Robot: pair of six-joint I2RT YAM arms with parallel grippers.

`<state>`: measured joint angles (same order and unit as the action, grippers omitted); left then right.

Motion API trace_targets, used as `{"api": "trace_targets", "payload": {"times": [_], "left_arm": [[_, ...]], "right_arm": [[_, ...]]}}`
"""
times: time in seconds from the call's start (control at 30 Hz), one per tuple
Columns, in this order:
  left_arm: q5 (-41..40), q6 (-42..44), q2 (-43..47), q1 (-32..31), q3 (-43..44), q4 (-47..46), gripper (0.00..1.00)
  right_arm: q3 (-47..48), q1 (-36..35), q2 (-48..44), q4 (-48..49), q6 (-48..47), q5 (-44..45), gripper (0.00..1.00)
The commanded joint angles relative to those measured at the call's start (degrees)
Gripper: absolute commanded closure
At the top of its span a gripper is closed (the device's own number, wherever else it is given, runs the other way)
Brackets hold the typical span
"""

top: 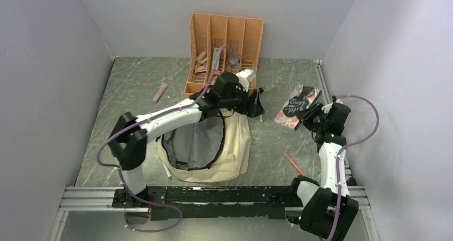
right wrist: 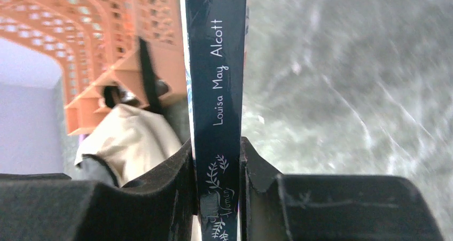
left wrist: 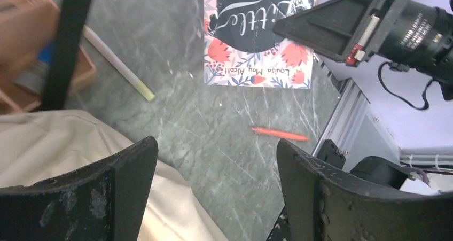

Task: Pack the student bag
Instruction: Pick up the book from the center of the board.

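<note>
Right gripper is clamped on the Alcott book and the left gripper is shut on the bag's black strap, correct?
Not quite. The left wrist view shows the left gripper open, nothing between its fingers, over the student bag's edge. The right gripper is indeed clamped on the book.

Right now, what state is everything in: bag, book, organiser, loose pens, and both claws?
student bag: lying on the table, unzipped, grey lining showing.
left claw: open, empty, above the student bag's edge.
right claw: shut on the spine of the book.
book: closed.
organiser: upright, small items in its slots.
orange pencil: loose on the table.
purple item: loose on the table.
</note>
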<state>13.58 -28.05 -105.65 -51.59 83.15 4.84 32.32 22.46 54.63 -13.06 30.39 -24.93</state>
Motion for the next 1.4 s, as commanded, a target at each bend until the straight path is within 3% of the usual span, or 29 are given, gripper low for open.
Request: {"api": "trace_targets", "payload": {"times": [0.0,0.17,0.33,0.63,1.03,1.37], "left_arm": [[-4.75,7.15,8.35,1.30,-1.72,4.25,0.15],[-9.85,13.48,20.05,5.41,-6.47,9.23,0.15],[-13.41,20.23,34.55,10.20,-9.96,14.91,0.15],[-13.55,30.33,47.25,11.67,-8.51,28.38,0.12],[1.94,35.56,50.80,11.69,-5.50,36.41,0.11],[17.98,35.17,46.08,11.70,-4.03,37.11,0.14]], "right_arm": [[9.08,-6.50,-0.69,7.08,0.38,-4.88,1.00],[20.75,-25.89,6.97,3.71,-7.21,-3.57,1.00],[29.15,-36.26,15.39,1.52,-15.53,-15.95,1.00],[42.84,-54.68,25.42,-16.31,-38.99,-17.40,1.00],[44.99,-57.37,19.45,-25.72,-49.06,-31.53,1.00],[48.02,-57.61,17.53,-31.75,-54.23,-40.41,1.00]]}}
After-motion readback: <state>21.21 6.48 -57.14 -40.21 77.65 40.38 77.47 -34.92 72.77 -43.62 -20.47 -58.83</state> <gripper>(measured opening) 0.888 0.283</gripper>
